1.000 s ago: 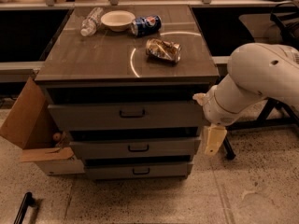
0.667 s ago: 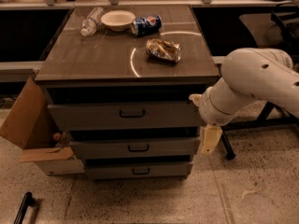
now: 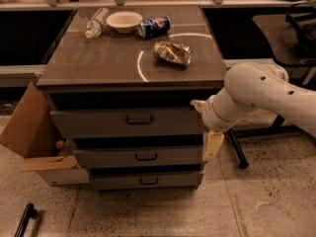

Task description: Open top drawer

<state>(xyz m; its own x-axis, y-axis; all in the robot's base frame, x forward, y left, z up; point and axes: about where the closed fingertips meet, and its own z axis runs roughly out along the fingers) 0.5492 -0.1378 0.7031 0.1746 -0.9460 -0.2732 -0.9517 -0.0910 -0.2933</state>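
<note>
The top drawer point(image 3: 98, 123) is the widest and tallest of three grey drawers in a cabinet under a brown top. It has a small dark bar handle point(image 3: 139, 119) at its centre and its front stands slightly out from the cabinet. My gripper point(image 3: 213, 145) hangs down from the white arm point(image 3: 256, 95) at the cabinet's front right corner. It is level with the middle drawer point(image 3: 108, 158) and to the right of and below the top drawer's handle. It holds nothing that I can see. The bottom drawer point(image 3: 123, 180) is below.
On the cabinet top lie a plastic bottle point(image 3: 95, 23), a white bowl point(image 3: 124, 20), a blue soda can point(image 3: 153, 26) and a crumpled snack bag point(image 3: 172, 52). An open cardboard box point(image 3: 34, 132) stands at the left. Chair legs point(image 3: 239, 154) are at the right. A black bar point(image 3: 24, 220) lies on the floor.
The arm has swung left, bringing the gripper closer to the cabinet's front right corner. The drawers have not moved.
</note>
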